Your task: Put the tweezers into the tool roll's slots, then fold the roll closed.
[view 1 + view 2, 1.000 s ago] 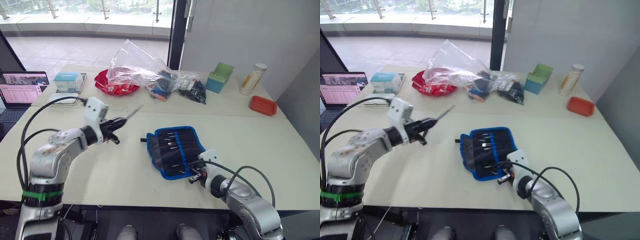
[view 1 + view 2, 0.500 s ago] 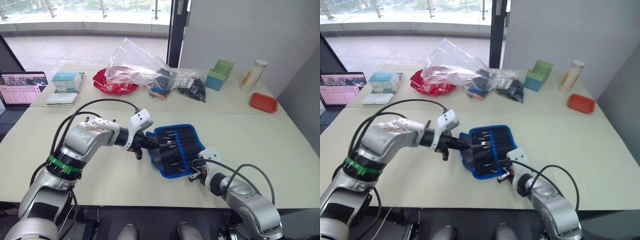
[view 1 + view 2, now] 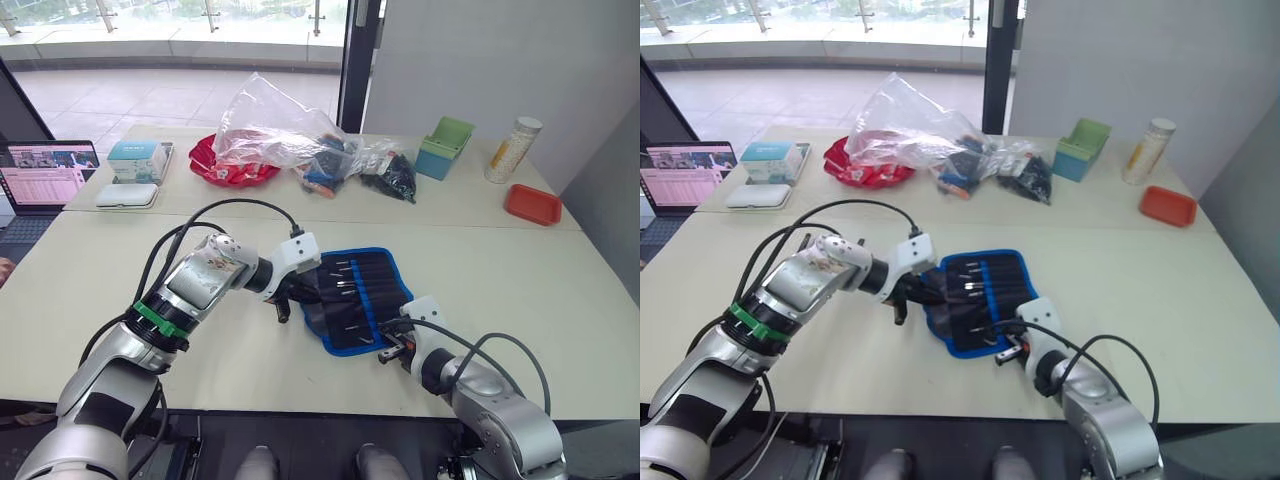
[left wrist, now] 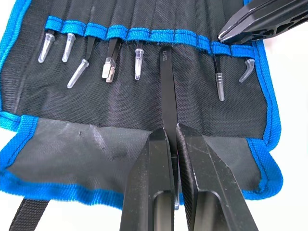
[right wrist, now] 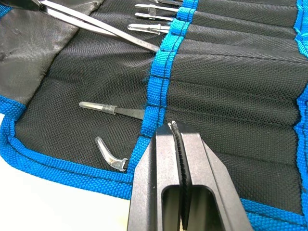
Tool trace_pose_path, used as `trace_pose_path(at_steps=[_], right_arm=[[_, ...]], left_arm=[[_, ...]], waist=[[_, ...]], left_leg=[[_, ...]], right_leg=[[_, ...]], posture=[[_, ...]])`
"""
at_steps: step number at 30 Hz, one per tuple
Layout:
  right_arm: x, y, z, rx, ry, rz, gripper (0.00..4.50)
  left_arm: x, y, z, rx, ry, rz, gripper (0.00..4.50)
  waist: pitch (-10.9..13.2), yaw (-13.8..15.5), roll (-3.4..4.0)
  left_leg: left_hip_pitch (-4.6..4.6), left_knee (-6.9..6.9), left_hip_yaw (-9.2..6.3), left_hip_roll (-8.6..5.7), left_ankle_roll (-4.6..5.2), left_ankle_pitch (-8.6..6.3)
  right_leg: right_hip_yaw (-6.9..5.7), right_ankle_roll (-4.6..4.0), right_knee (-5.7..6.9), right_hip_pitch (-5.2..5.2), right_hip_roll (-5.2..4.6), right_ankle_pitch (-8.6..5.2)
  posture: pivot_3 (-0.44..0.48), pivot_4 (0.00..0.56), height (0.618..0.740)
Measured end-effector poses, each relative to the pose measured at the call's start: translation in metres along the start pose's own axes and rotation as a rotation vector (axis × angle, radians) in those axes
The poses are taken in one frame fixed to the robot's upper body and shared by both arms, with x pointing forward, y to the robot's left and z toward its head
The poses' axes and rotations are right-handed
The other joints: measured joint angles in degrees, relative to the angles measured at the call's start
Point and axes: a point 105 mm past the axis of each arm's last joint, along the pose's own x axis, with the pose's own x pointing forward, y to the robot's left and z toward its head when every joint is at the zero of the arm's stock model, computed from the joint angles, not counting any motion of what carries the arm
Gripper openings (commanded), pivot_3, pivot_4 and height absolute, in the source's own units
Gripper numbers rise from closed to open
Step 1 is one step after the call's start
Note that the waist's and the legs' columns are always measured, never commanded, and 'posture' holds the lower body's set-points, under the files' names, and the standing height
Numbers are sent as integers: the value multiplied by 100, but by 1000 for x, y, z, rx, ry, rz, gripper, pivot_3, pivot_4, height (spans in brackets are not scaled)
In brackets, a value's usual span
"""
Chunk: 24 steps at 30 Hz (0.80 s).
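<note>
Roll: tool roll (image 3: 355,298) lies open on tabletop (image 3: 520,270), between our two arms, near the front edge; blue stripe (image 4: 144,34) w/ the slots runs across its inner face.
L fingers: left gripper (image 4: 172,144) pinched tight on one tweezer (image 4: 166,91), its tip at or just in a mid-row slot under the stripe; how deep, we can't tell.
R fingers: right gripper (image 5: 179,144) closed w/ nothing between, tips pressed on the fabric right at the stripe, near the roll's end — looks like we're pinning it.
Other tweezers: several already in slots either side, clear-capped ends (image 4: 77,77) sticking out below the stripe; exact count unclear.
Risk 1: tip snags the stripe edge instead of entering → tweezer bends or skids over the fabric. Cause: shallow angle, narrow slot.
Risk 2: push drags the whole roll, bunching it. Cause: R pin sits at one end only, fabric is soft.
Risk 3: tweezer twists in our grip. Cause: held near its middle, long lever.
Risk 4: lands in a neighbour's slot or knocks a seated one loose; slots sit close together.
Risk 5: if we let go early it may slide back out, then spoil the fold.
Next need, we judge: slow straight push along the slot line, R holding firm.
</note>
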Motion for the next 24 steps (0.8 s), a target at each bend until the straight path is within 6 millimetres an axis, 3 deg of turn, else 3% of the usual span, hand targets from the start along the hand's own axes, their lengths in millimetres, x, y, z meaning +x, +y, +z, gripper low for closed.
trace_pose_path(at_steps=[14,24], right_arm=[[-5,-1,0,7,3,-38,0],[-6,2,0,19,15,-50,0]], left_arm=[[28,0,5,113,28,-10,42],[81,-3,33,150,-38,-26,42]], waist=[[7,46,11],[7,68,13]], left_leg=[[-9,5,-1,-5,1,0],[-12,10,-2,-9,3,-1]], right_leg=[[-2,1,2,0,-4,-1],[-3,0,4,0,-5,1]], posture=[[0,150,740],[0,150,740]])
